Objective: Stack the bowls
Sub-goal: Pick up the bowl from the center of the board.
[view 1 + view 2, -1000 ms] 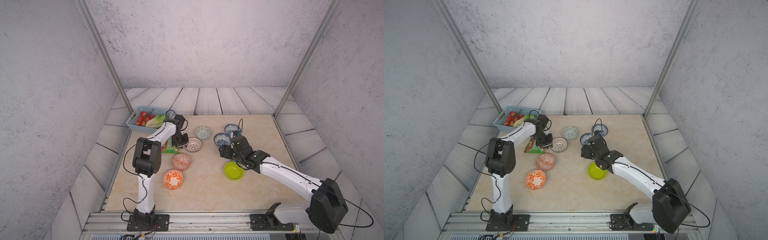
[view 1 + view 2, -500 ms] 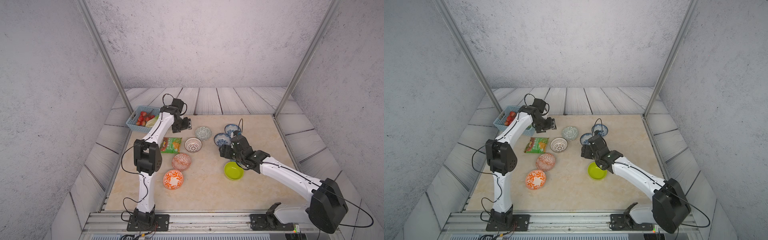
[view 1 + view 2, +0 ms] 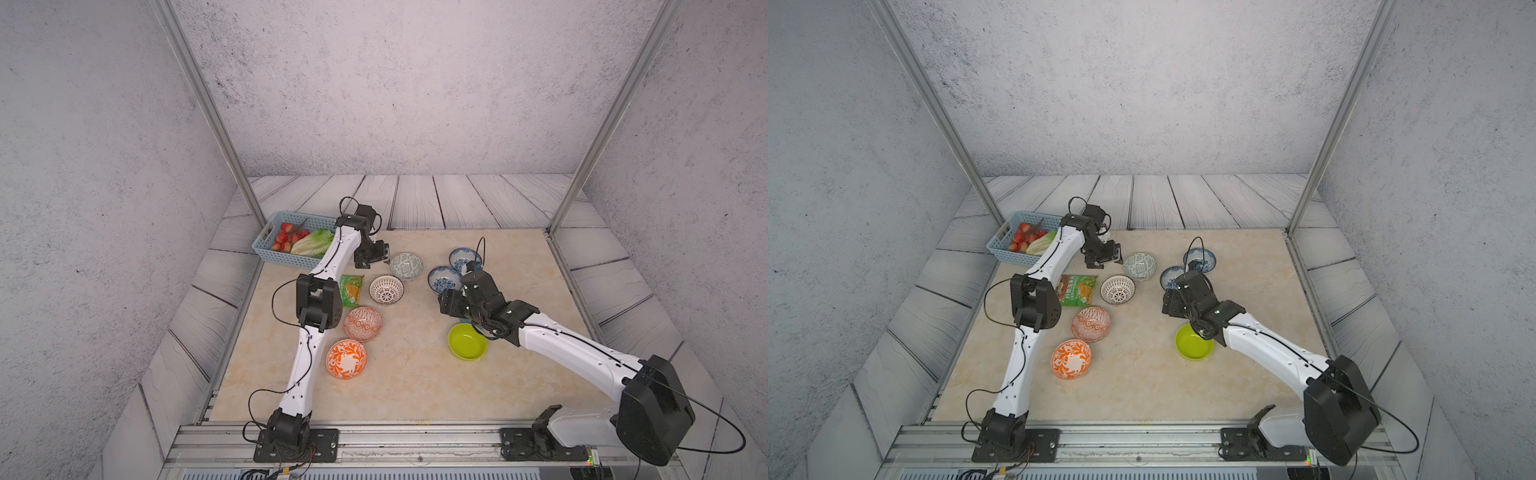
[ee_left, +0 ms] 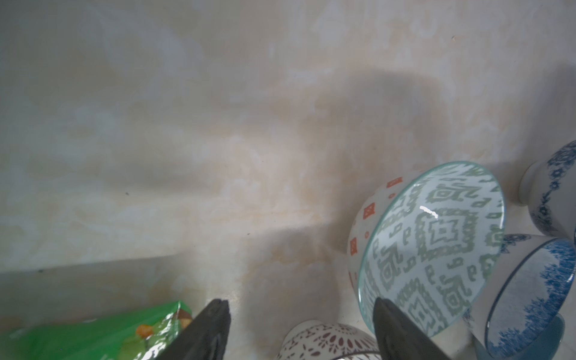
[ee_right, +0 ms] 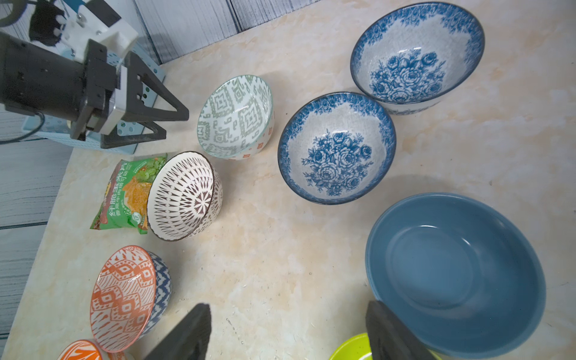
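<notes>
Grey speckled concrete-look walls (image 3: 374, 83) on three sides. Pale grey wooden plank floor (image 3: 457, 203) surrounds a beige marble-look tabletop (image 3: 415, 374). Two aluminium frame posts (image 3: 208, 112) rise at its far corners. Aluminium rail (image 3: 415, 440) runs along its near edge. Light is soft and even, shadows faint.

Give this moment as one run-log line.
stack: none yet; left gripper: open, empty, beside grey-green patterned round bowl; right gripper: open, empty, near plain blue round bowl
</notes>
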